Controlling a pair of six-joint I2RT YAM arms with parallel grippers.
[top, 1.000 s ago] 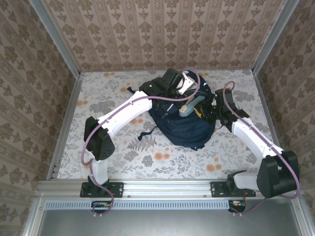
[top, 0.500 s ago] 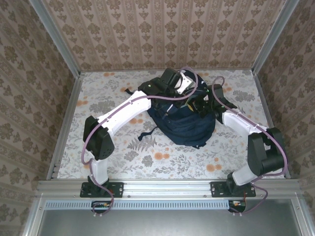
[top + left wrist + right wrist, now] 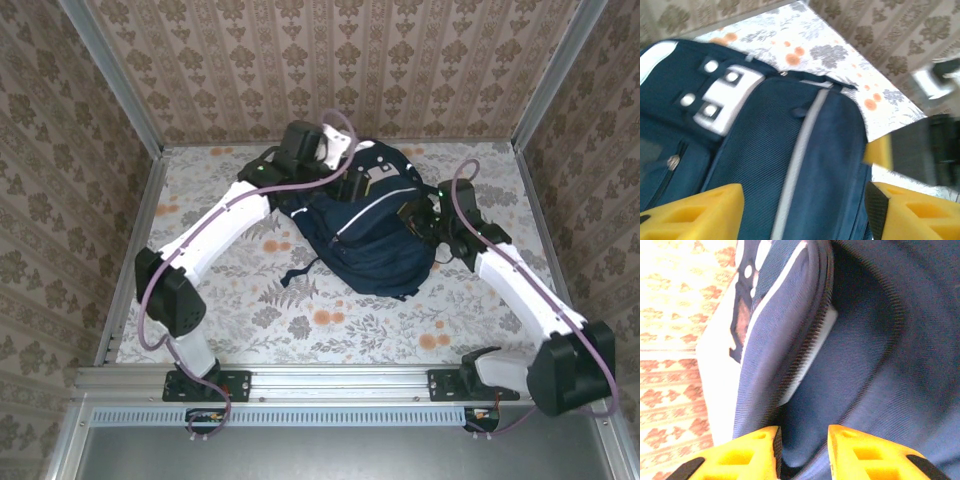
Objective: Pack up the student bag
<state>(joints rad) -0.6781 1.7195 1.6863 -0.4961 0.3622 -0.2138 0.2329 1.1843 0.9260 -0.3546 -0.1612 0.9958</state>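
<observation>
Right pincer [image 3: 802,440]: fingers drawn close, with the bag's zip edge running down into the narrow gap between them. It looks clamped on that edge, at the bag's right side.
Left pincer [image 3: 802,196]: fingers wide apart and holding nothing, hanging over the bag's front panel.
What changed, left arm: a second ago it reached across the middle of the bag. It has since swung back towards the far left corner of the bag, near the rear wall.
What changed, load: the grey-green thing that stood up at the bag's mouth a second ago is gone from the top.
Inside the opening: a pale flat item [image 3: 812,352] shows just behind the zip teeth, tucked within.
Meaning for the task: judged from this, one item has gone in. The opening is still unzipped, so packing is not finished.
Student bag [image 3: 375,250]: lies on the floral desk [image 3: 230,290], towards the far side and right of centre, its striped front panel facing up.
Bag relative to the pincers: directly beneath the left one and apart from it; its rim lies between the right one's fingers.
</observation>
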